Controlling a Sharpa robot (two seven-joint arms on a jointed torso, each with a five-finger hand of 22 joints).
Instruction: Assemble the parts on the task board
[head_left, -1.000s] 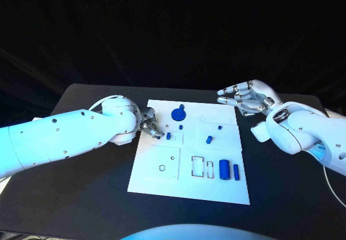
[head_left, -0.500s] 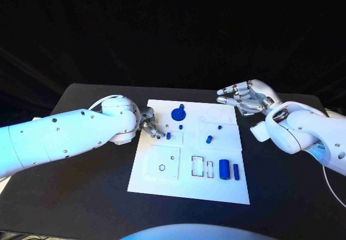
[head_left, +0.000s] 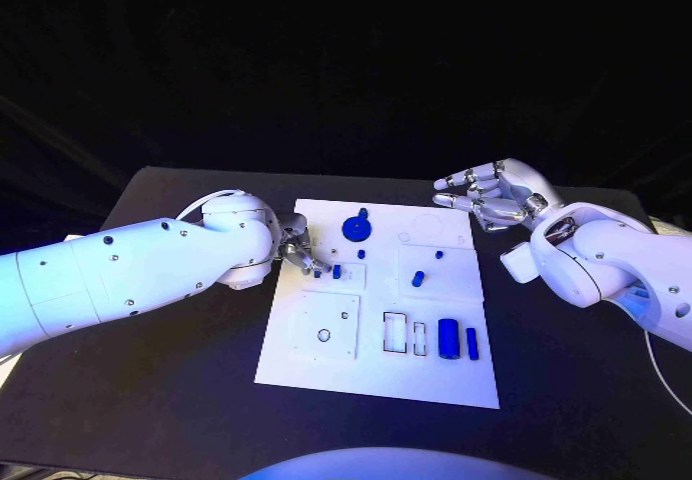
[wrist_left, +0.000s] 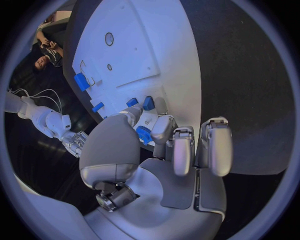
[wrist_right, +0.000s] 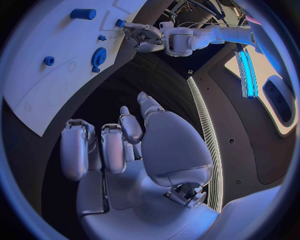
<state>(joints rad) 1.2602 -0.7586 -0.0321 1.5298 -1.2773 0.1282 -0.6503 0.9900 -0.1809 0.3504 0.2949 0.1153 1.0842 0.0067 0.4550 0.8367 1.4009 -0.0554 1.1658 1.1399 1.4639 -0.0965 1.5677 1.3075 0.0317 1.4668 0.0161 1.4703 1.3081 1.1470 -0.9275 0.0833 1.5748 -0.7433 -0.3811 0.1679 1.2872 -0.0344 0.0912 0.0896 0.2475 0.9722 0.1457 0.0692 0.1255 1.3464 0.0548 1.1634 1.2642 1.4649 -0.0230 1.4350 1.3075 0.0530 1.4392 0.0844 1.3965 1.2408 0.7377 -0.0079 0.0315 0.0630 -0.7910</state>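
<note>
I see the white board (head_left: 378, 370) mid-table, two blue bars (head_left: 450, 339) lying at its near right. My left hand (head_left: 299, 253) works the board's left edge, fingertips pinching a small blue peg (wrist_left: 143, 134). Farther off, my right hand (head_left: 492, 195) hovers past the far right corner, fingers loosely spread, holding nothing.

Left hand (head_left: 300, 252) reaches in from the left, fingers curled together; right hand (head_left: 493, 196) hovers far right, fingers apart.

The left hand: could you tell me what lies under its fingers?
The left hand holds its fingertips at a small blue part on the task board. The fingers cover how the part sits.
</note>
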